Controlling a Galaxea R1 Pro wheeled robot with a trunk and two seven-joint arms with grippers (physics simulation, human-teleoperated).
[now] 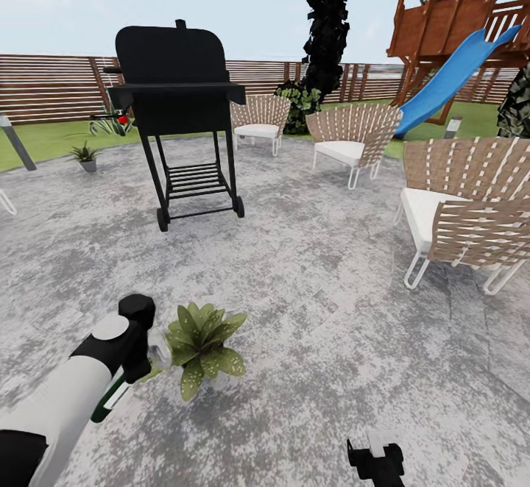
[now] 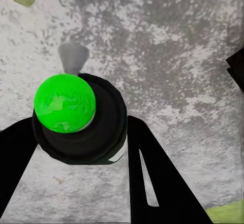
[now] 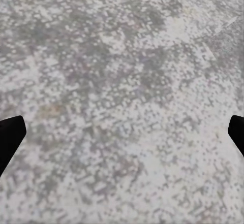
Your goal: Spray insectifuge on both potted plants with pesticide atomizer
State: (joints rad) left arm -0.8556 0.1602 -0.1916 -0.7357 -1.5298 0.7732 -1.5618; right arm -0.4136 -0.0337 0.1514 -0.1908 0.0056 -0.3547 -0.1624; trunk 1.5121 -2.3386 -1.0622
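Note:
My left gripper (image 2: 81, 132) is shut on the pesticide atomizer (image 2: 76, 117), a dark bottle whose round top shows bright green, with a grey nozzle ahead of it. In the head view the left gripper (image 1: 143, 360) hangs low over the patio, just left of the broad-leaved potted plant (image 1: 202, 347); the atomizer's (image 1: 112, 396) dark green body with white label shows under the wrist. The spikier potted plant (image 1: 85, 154) stands far off at the patio's left edge. At the lower edge of the head view, my right gripper (image 1: 375, 461) is open over bare stone, as is the right gripper (image 3: 122, 132).
A black grill (image 1: 178, 104) with a red knob (image 1: 123, 119) stands ahead on the grey stone patio (image 1: 309, 288). Woven chairs (image 1: 471, 207) line the right side. A wooden fence (image 1: 51, 86), lawn and a blue slide (image 1: 449, 79) lie beyond.

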